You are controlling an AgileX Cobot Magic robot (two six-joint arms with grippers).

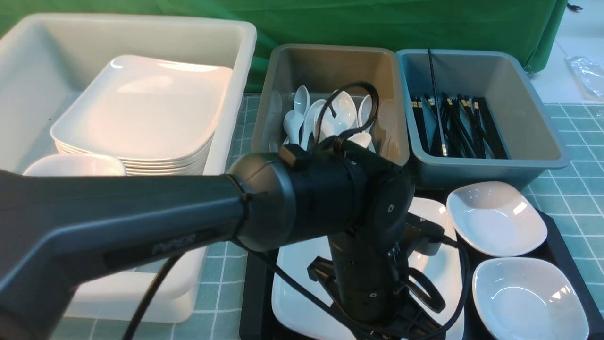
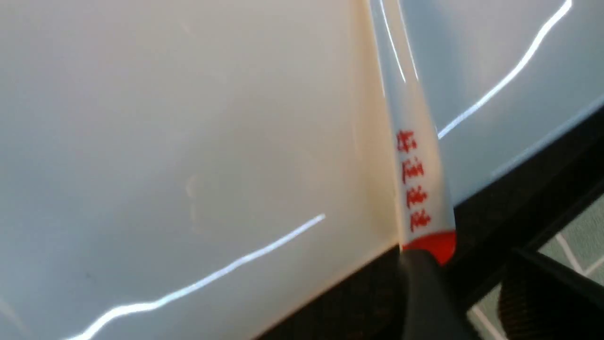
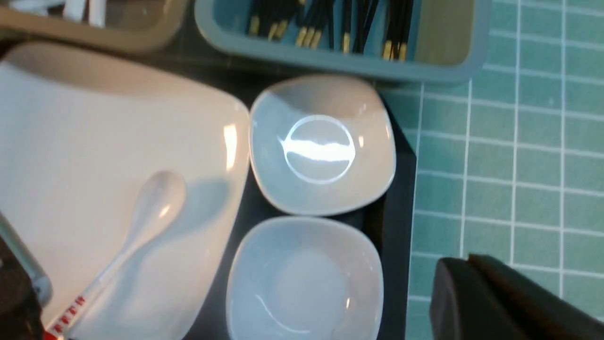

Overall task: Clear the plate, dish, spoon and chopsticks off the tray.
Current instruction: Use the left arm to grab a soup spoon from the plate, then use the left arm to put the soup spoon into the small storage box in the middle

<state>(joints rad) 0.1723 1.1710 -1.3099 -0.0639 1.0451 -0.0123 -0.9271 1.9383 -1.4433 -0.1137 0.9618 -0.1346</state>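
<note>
L end effector (image 2: 465,259) is spread, one finger at the spoon's (image 2: 416,179) red handle tip, no pinch yet. Spoon's on the plate (image 3: 94,141), tray's (image 1: 255,293) 9 o'clock half. Best bet: straddle the handle, close firm, lift straight, then to the spoon bin (image 1: 330,61) at 12. R end effector (image 3: 467,265) is pressed together, empty, at 3 o'clock.

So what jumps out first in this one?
The dark grey left arm stretches across the front view, hiding much of the big black plastic tray. On the tray, a glossy white soup spoon with red marks lies on the large white square plate, with two small white dishes to its right.
</note>
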